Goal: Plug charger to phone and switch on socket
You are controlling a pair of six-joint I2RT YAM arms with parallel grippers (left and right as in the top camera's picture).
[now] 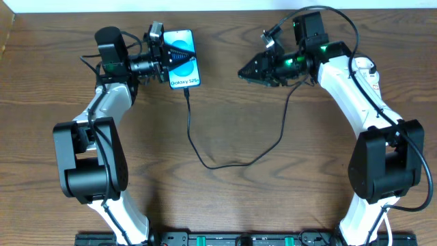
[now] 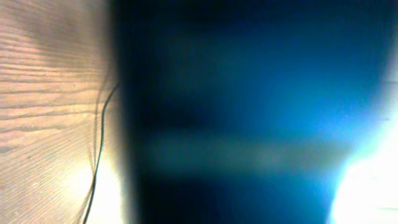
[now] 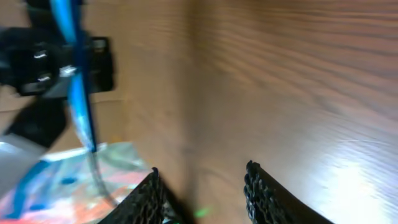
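Pinching the slim rectangular phone (image 1: pixel 186 68) with its bright blue lit screen by the edge turned away from the right arm, the left gripper (image 1: pixel 164 58) is clenched on it; the right wrist view shows black finger parts on both faces. The long thin black charger cable (image 1: pixel 189 123) meets the phone's end beside the white text, loops away below the phone and climbs toward the right gripper (image 1: pixel 244 71). That gripper hangs well to the phone's other side, spread and empty over the brown wooden table (image 1: pixel 225 205). I cannot tell whether the plug tip is fully seated. The white power-strip socket shows in part behind the right arm. As I judge it, lifting or twisting the phone could tug the tip out. The right arm, hunting for the switch, could also snag the slack loop and drag the phone.
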